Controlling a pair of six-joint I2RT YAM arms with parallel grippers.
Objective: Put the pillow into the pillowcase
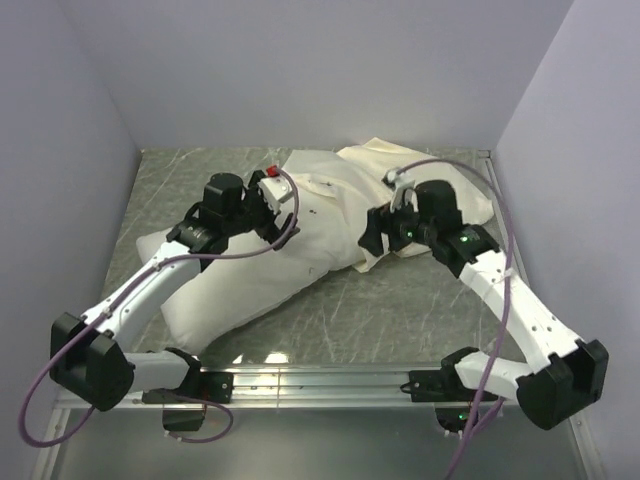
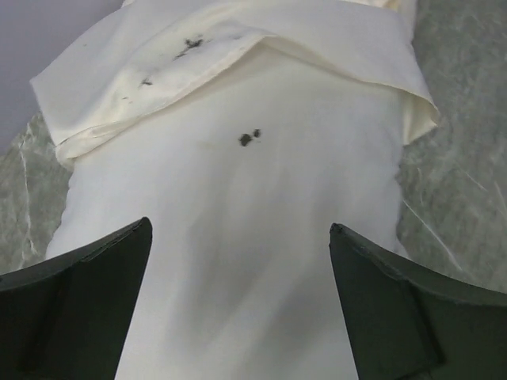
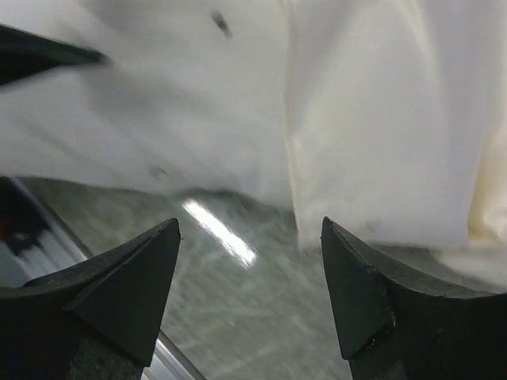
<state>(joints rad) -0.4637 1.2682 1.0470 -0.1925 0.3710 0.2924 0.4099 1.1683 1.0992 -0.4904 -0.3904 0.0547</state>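
Your pillow (image 1: 245,285) lies slantwise on the desk (image 1: 400,310), its near end toward the left arm's base and its far end tucked under the mouth of the pillowcase (image 1: 400,170), which sits bunched at the back right. Most of the pillow is bare. Your left claw (image 2: 239,229) hangs over the bare middle of the pillow with its jaws wide apart and nothing between them; the pillowcase hem lies just beyond it, past two dark specks (image 2: 249,138). Your right claw (image 3: 249,226) is also spread and holding nothing, high over the desk beside the near edge of the pillowcase. That wrist view is blurred, so you cannot tell whether it touches the cloth.
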